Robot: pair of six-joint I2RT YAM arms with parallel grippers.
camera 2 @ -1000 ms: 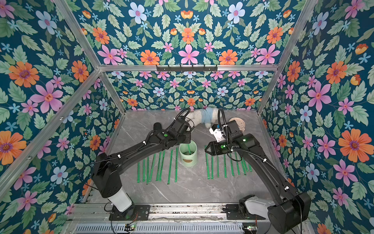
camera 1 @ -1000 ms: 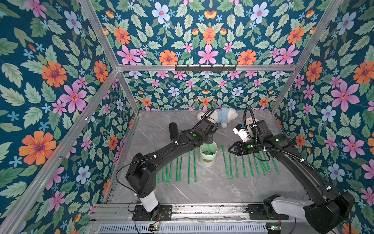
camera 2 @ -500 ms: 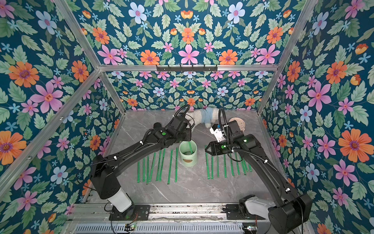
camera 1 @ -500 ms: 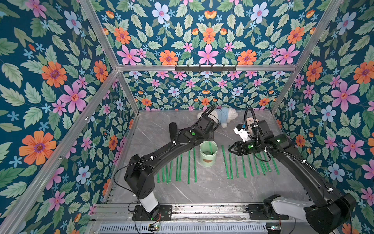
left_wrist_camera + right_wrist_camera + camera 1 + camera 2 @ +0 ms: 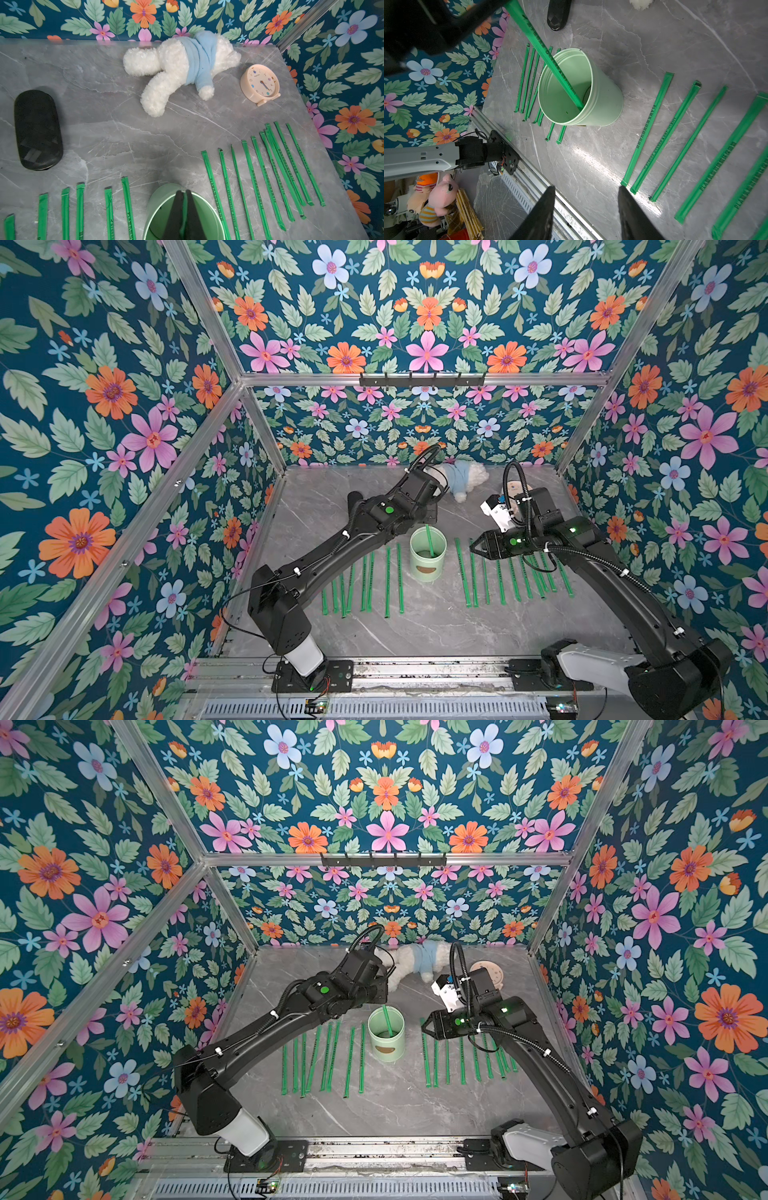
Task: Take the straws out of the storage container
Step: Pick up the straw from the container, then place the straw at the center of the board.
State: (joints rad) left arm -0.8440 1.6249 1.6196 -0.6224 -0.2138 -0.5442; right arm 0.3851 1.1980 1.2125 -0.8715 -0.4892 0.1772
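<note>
— How far along are you?
— Nearly done, I judge: straws [image 5: 387, 580] lie in rows on the worktop [image 5: 415, 635] either side of the storage container [image 5: 436, 568].
— What's left?
— One last straw [image 5: 429, 540] stands inside, and your left hand [image 5: 184, 193] is pinched onto it. Your right hand [image 5: 585, 188] hangs half-open, empty, beside the container.

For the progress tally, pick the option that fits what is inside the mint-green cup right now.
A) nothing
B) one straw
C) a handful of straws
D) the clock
B: a single straw leans inside the storage container, its upper end pinched in the left gripper, while the other straws lie flat on the table.
</note>
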